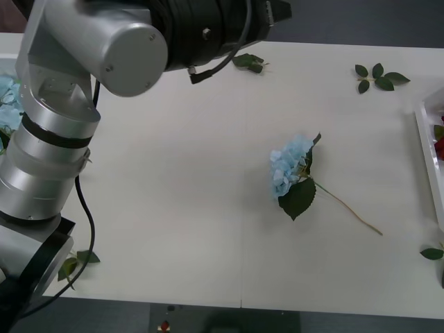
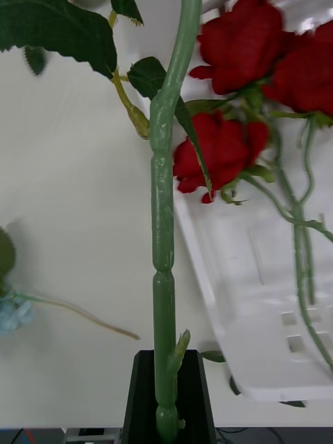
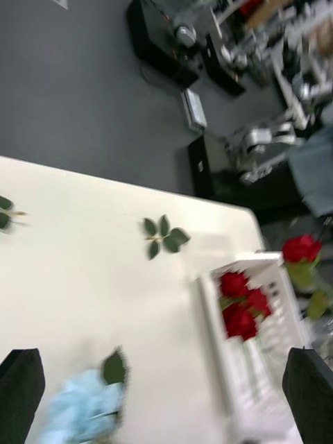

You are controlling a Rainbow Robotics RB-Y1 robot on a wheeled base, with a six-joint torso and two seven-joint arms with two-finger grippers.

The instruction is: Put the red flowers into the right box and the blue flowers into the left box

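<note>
My right gripper (image 2: 165, 406) is shut on the thick green stem (image 2: 164, 229) of a red flower, whose bloom is out of the right wrist view. Beside that stem, the right box (image 2: 277, 347) holds several red flowers (image 2: 216, 152). In the left wrist view the box (image 3: 211, 312) has red flowers (image 3: 239, 305) in it, and one more red bloom (image 3: 302, 248) stands upright at its far side. A blue flower (image 1: 291, 170) lies mid-table with its stem pointing right. My left gripper (image 3: 165, 371) hovers open above the table's back edge. The left box (image 1: 5, 66) holds blue flowers (image 1: 8, 104).
Loose green leaf sprigs lie at the back right (image 1: 378, 76), the back middle (image 1: 250, 62), the front left (image 1: 76, 263) and the front right edge (image 1: 431, 253). My left arm's silver links (image 1: 55, 139) cover the table's left side. The right box's rim (image 1: 430, 163) shows at the right edge.
</note>
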